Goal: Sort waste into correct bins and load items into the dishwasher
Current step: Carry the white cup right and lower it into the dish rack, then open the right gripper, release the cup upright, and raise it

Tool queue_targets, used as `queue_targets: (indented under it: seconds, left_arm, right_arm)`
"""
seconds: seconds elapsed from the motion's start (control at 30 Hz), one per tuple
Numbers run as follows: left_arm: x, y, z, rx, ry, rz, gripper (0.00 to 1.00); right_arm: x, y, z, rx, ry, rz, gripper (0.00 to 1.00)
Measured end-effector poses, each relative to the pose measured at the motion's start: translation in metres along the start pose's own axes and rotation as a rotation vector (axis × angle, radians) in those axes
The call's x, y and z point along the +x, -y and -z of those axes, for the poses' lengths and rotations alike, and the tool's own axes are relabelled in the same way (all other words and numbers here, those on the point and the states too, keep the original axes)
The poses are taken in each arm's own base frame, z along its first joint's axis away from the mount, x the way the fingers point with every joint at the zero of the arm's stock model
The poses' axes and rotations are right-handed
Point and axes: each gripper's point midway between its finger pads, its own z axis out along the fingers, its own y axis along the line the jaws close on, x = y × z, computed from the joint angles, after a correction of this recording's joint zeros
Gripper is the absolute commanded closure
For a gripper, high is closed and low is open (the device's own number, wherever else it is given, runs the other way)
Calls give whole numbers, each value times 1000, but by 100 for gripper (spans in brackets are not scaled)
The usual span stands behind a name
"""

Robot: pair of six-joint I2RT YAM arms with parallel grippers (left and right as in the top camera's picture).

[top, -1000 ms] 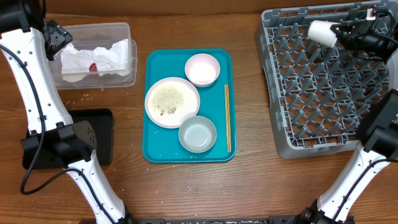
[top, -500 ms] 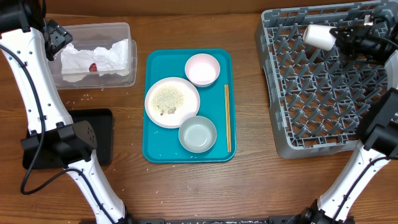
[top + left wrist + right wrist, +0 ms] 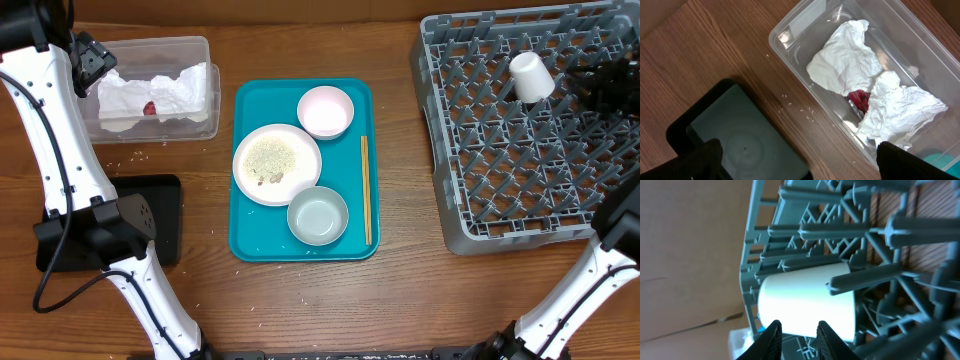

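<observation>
The left arm (image 3: 50,130) stands on its black base at about 7 o'clock in the overhead view. Its white links climb the left edge to the left gripper (image 3: 88,55) at about 10 o'clock, which points down with its jaws spread wide, as the left wrist view shows (image 3: 799,147). The right arm (image 3: 580,280) rises from about 4 o'clock through a black joint at the right edge to the right gripper (image 3: 598,88) at about 2 o'clock, its two dark fingers only a little apart in the right wrist view (image 3: 799,326).

surface: brown wood-grain table (image 3: 400,300) | backdrop: plain tan board (image 3: 690,240)
</observation>
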Motion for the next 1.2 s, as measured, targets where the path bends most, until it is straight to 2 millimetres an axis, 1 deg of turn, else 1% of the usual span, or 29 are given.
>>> queue_targets:
  seconds: [0.03,0.13,0.17,0.23,0.3,0.33,0.37,0.4,0.43,0.57,0.63,0.7,0.77,0.83,0.93,1.0,1.2]
  left_arm:
    - [0,0,0,0,0,0,0]
    - [0,0,0,0,0,0,0]
    - [0,0,0,0,0,0,0]
    - [0,0,0,0,0,0,0]
    - [0,0,0,0,0,0,0]
    - [0,0,0,0,0,0,0]
    - [0,0,0,0,0,0,0]
    - [0,0,0,0,0,0,0]
    - [0,0,0,0,0,0,0]
    - [0,0,0,0,0,0,0]
    - [0,0,0,0,0,0,0]
    - [0,0,0,0,0,0,0]
    - [0,0,0,0,0,0,0]
    - [0,0,0,0,0,0,0]
    - [0,0,0,0,0,0,0]
    - [0,0,0,0,0,0,0]
    - [0,0,0,0,0,0,0]
  right_arm:
    - [-1,-5,5,18,16,11,72]
    - [-3,-33,24,60,68,71,69]
    - [-2,-46,31,70,88,107,67]
    - [2,-71,36,81,112,167,63]
    - [10,-94,32,94,120,232,63]
    - [17,-104,24,110,117,264,64]
    - [25,-112,12,137,111,297,69]
    - [29,-115,5,151,107,311,72]
    - [36,-117,-7,193,106,335,75]
    - [59,-114,-54,387,118,420,85]
    - [66,-105,-72,508,147,447,88]
    - [67,-95,-80,607,186,456,89]
    - [63,-83,-84,685,223,456,92]
    - [58,-67,-85,748,246,443,96]
    - [49,-44,-83,820,268,413,96]
    - [43,-40,-83,825,287,405,96]
    - [38,-38,-75,870,320,402,96]
